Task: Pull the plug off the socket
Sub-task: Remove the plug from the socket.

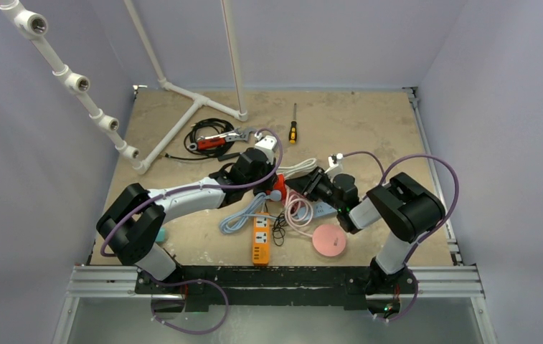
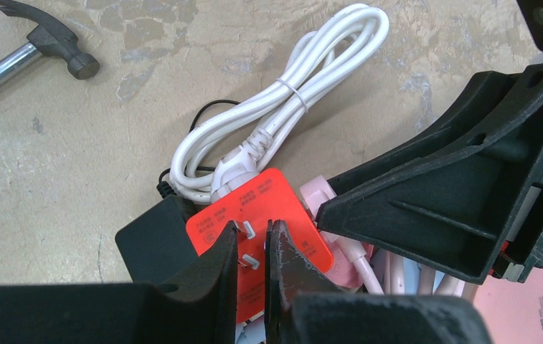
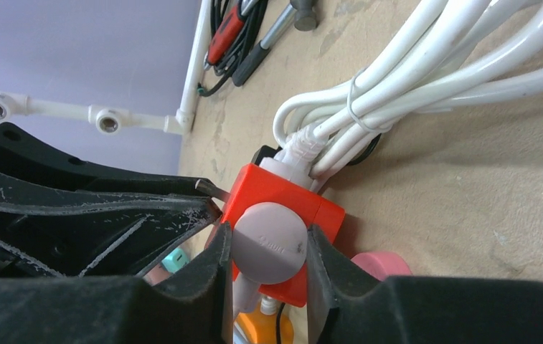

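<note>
Round plug sits pinched in the right gripper; left gripper clamps prongs of the red socket cube (anchoring it for pulling).

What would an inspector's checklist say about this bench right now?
Surface: tan table, scuffed.
Job's things: red socket with a round plug in it.
Clutter: hammer, screwdriver, orange power strip, pink disc.
Grippers: left gripper shut on the socket's prongs; right gripper shut on the plug.
Cables: bundled white cord runs into the socket; black coil; blue cord.
Surroundings: white pipes, lilac walls.
</note>
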`<action>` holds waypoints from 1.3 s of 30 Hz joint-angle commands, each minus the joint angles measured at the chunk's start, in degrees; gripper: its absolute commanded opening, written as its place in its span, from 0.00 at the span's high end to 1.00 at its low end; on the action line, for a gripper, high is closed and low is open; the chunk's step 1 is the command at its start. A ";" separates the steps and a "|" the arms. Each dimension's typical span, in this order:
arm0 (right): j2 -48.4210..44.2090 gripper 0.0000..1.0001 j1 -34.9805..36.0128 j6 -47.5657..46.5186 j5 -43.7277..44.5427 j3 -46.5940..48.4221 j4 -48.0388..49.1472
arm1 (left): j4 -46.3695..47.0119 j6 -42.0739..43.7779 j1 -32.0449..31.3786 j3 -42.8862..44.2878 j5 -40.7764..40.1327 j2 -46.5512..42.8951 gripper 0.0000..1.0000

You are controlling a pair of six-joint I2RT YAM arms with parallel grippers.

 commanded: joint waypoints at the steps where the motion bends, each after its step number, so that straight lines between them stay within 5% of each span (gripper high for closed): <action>1: -0.88 1.00 1.74 1.59 -3.94 0.41 8.84 | -1.78 1.07 -1.16 0.35 2.02 1.10 1.00; 15: -12.92 1.00 1.63 2.75 5.12 -8.43 11.76 | -6.20 0.17 0.63 2.15 -2.76 3.02 1.00; 28: -36.63 1.00 -0.57 -3.53 11.38 -6.11 -13.74 | -8.29 0.72 0.65 2.68 -5.94 3.88 1.00; 39: -43.18 1.00 -3.11 -2.00 9.53 -7.59 -15.54 | -8.60 0.70 0.80 2.67 -6.61 3.45 1.00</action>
